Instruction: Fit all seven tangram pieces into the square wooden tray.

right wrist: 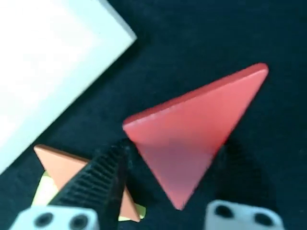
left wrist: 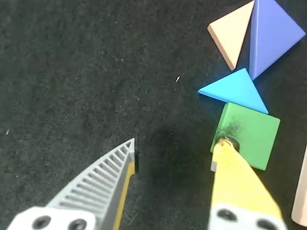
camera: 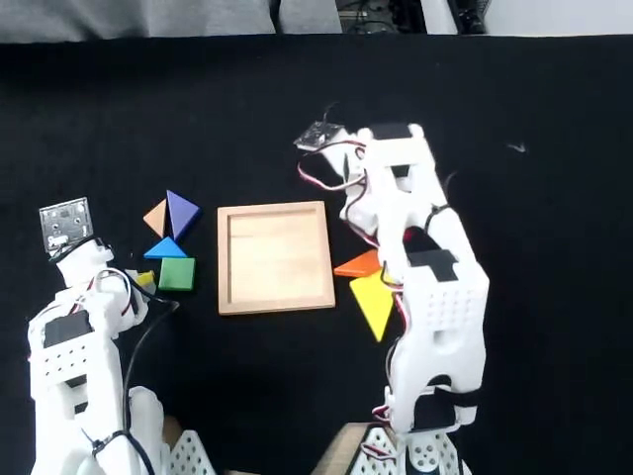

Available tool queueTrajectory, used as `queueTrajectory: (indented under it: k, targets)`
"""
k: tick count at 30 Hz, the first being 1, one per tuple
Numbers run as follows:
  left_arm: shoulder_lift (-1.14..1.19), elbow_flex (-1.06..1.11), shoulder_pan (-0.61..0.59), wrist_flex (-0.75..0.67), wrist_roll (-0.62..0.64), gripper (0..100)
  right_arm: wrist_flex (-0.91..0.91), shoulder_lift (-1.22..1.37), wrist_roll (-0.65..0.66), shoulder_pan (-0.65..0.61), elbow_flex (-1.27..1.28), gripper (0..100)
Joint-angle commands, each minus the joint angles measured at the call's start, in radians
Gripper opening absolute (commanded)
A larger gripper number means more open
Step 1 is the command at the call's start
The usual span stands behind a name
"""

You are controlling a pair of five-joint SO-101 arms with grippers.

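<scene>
Right gripper (right wrist: 172, 151) has its jaws pressed on the red triangle (right wrist: 192, 129), one finger on each side, and the piece lies flat on the black cloth (right wrist: 201, 38) just off a corner of the wooden tray (camera: 224, 259), which has nothing in it yet. This looks like a light, rigid painted wood block with smooth faces, so I'd judge it slippery in a pinch. A hold across two flat edges near the middle should be safer than one out by a thin corner, where it could swivel. The far finger is mostly lost behind the piece, so how squarely it bears on the edge is hard to say. Just below sit the orange triangle (right wrist: 62, 165) and a sliver of the yellow triangle (right wrist: 43, 191), both beside the tray's right edge. Over on the other side, the left gripper (left wrist: 177, 143) hangs with jaws wide apart and nothing between them, its yellow fingertip (left wrist: 223, 143) touching or just over the green square (left wrist: 252, 132); which one, I can't tell. Next along are the blue triangle (left wrist: 235, 88), purple triangle (left wrist: 273, 33) and tan triangle (left wrist: 232, 33), bunched edge to edge, leaving little room for a finger.
</scene>
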Motion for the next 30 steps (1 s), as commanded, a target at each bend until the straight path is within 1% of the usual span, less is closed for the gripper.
queueTrajectory:
  k: [1,8,13,18,26,28,30]
  targets:
    - [-0.003,-0.008,0.001,-0.02,-0.002,26,0.043,0.019,0.011,0.002,-0.015,5.9]
    - [-0.003,-0.008,-0.002,-0.021,-0.002,26,0.064,-0.113,0.006,-0.005,-0.027,15.5]
    - [-0.003,-0.008,-0.002,-0.021,-0.002,26,0.08,-0.197,0.005,-0.005,-0.012,15.9]
    - [-0.003,-0.008,-0.002,-0.021,-0.002,26,0.091,-0.223,-0.074,-0.006,0.005,16.0]
    - [-0.003,-0.008,-0.002,-0.018,-0.002,26,0.095,-0.282,-0.106,-0.003,0.008,16.2]
    - [-0.003,-0.008,-0.002,-0.018,-0.002,26,0.133,-0.282,-0.106,0.006,0.01,20.4]
    - [-0.005,-0.008,-0.002,-0.018,-0.002,26,0.17,-0.282,-0.104,0.009,0.01,28.3]
